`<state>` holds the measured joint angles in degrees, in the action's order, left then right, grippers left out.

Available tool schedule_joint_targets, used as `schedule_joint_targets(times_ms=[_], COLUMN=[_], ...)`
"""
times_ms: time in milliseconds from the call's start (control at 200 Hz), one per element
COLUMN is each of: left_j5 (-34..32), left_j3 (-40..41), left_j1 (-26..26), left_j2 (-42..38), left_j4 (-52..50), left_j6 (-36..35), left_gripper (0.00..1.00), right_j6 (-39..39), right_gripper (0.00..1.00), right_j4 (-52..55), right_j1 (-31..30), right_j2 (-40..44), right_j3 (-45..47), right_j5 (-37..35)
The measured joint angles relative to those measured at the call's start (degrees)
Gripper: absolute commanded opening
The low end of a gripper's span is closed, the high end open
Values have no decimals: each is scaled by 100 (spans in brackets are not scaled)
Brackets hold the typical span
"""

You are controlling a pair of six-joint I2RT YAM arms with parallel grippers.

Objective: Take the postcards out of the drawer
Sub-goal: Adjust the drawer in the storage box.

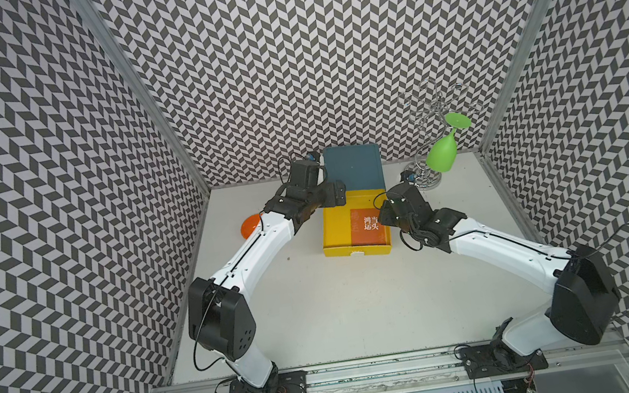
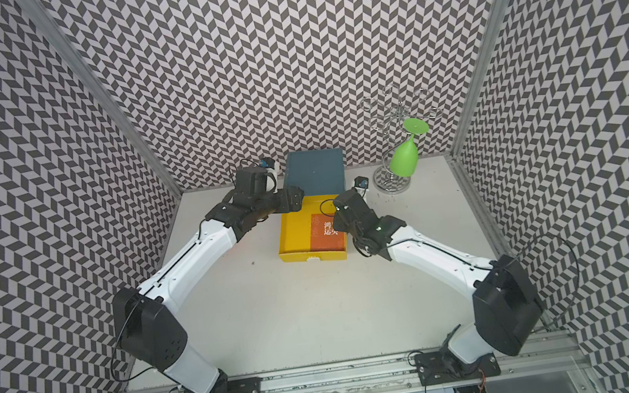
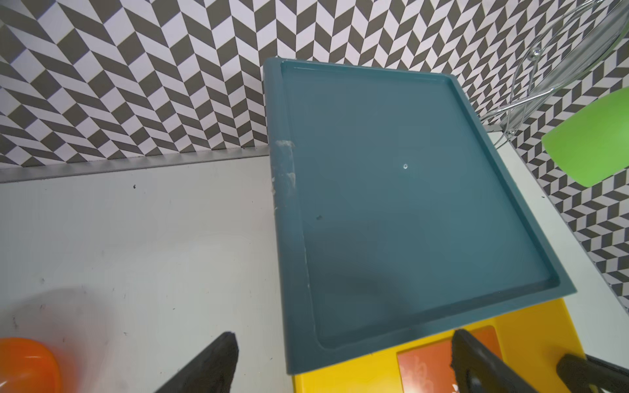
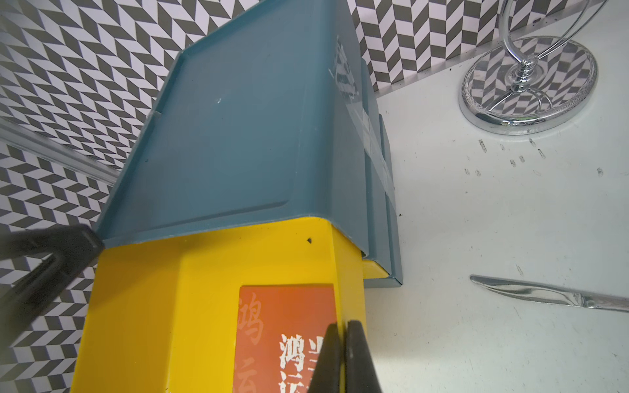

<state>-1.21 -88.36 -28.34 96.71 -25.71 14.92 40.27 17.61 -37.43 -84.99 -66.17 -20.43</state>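
Right wrist: closed hand (image 4: 344, 327) on drawer's side wall

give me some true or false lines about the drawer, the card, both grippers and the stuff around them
1. The shallow yellow drawer of the teal-blue cabinet is pulled open. True.
2. The orange postcard with white characters lies on top of the cabinet. False: it lies inside the drawer.
3. The left gripper is shut. False: its jaws stand wide apart.
4. The green plastic wine glass hangs upside down on the chrome wire rack. True.
5. The right gripper is open. False: it is shut, its tip on the drawer's side wall.
6. A silver metal knife lies on the white table. True.
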Motion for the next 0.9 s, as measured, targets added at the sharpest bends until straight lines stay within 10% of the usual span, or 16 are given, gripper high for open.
schedule_joint_targets(times_ms=[901], left_j5=[81], left_j3=[-225], left_j1=[37], left_j2=[356], left_j4=[-85], left_j6=[-240], left_gripper=[99], right_j6=[-170], right_gripper=[0], right_j4=[203], right_j1=[164], right_j2=[-212], right_j3=[-356], right_j5=[57])
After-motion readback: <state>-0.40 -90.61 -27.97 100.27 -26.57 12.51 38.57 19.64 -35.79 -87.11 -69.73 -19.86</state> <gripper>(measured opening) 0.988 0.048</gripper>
